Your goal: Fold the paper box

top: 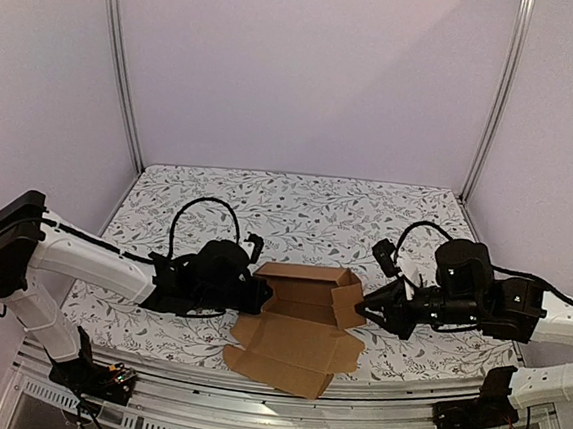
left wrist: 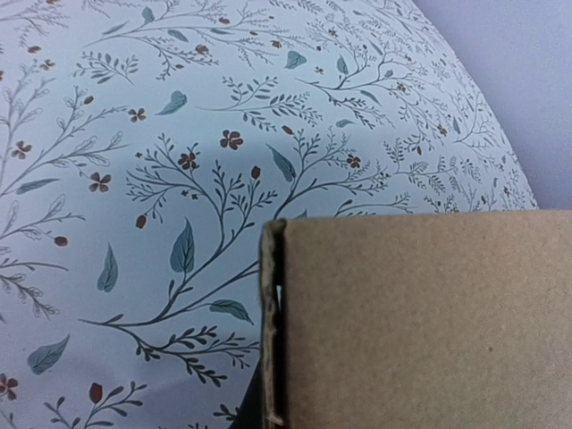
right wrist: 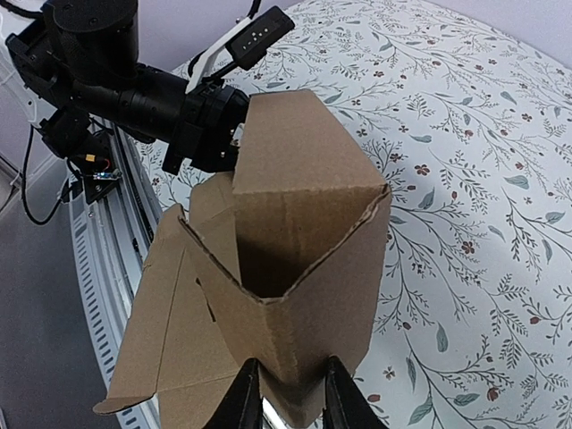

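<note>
Near-centre of table (top: 297,210), paper box (top: 295,344) sits half-erected. Right gripper (right wrist: 288,400) straddles its right wall; left gripper (top: 258,294) at left wall, grip unclear. Step: raising sides. Next, likely: fold near flap over.

The far half of the desk (top: 298,200) lies open from left to right. In the near middle the half-raised paper box (top: 302,326) blocks passage, hemmed by the left claw (top: 259,294) at its left side and the right claw (top: 364,307) at its right wall.
</note>
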`<action>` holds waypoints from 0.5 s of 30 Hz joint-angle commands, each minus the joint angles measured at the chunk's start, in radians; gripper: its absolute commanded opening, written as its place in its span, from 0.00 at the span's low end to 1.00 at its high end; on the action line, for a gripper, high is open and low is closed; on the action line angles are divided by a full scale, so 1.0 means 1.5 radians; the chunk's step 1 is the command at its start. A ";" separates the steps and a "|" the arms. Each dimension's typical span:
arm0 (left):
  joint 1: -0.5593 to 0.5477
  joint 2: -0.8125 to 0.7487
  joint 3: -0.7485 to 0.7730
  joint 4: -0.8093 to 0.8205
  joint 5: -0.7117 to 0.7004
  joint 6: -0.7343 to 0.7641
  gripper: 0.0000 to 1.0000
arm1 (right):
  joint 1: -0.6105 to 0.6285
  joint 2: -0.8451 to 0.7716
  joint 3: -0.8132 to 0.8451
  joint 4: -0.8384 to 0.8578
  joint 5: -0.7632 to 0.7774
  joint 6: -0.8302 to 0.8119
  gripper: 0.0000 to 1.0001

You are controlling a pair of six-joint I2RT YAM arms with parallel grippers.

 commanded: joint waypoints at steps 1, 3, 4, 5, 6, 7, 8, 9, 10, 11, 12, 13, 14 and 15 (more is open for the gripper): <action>0.008 -0.011 0.025 -0.038 -0.031 0.005 0.00 | 0.004 0.021 0.023 0.026 0.009 0.005 0.24; 0.008 -0.009 0.031 -0.052 -0.044 0.002 0.00 | 0.006 0.034 0.027 0.029 0.028 0.006 0.28; 0.008 -0.008 0.034 -0.059 -0.051 0.000 0.00 | 0.008 0.040 0.029 0.032 0.040 0.007 0.32; 0.008 -0.007 0.037 -0.065 -0.056 -0.001 0.00 | 0.011 0.045 0.030 0.037 0.051 0.010 0.33; 0.008 -0.005 0.040 -0.071 -0.062 -0.002 0.00 | 0.012 0.054 0.032 0.039 0.062 0.012 0.34; 0.008 -0.004 0.041 -0.077 -0.067 -0.005 0.00 | 0.015 0.063 0.035 0.041 0.069 0.014 0.34; 0.008 -0.004 0.042 -0.081 -0.073 -0.007 0.00 | 0.017 0.070 0.037 0.043 0.094 0.013 0.34; 0.008 -0.005 0.043 -0.083 -0.076 -0.009 0.00 | 0.021 0.081 0.039 0.047 0.107 0.013 0.35; 0.008 -0.005 0.044 -0.088 -0.080 -0.011 0.00 | 0.024 0.088 0.041 0.050 0.115 0.013 0.35; 0.008 -0.005 0.045 -0.092 -0.084 -0.012 0.00 | 0.028 0.096 0.042 0.056 0.123 0.013 0.36; 0.008 -0.005 0.045 -0.095 -0.087 -0.014 0.00 | 0.031 0.102 0.043 0.062 0.125 0.013 0.36; 0.008 -0.005 0.046 -0.100 -0.090 -0.016 0.00 | 0.033 0.110 0.044 0.069 0.127 0.014 0.37; 0.008 -0.006 0.046 -0.104 -0.094 -0.018 0.00 | 0.036 0.117 0.046 0.074 0.130 0.015 0.38; 0.008 -0.006 0.047 -0.109 -0.097 -0.020 0.00 | 0.040 0.121 0.048 0.078 0.135 0.016 0.38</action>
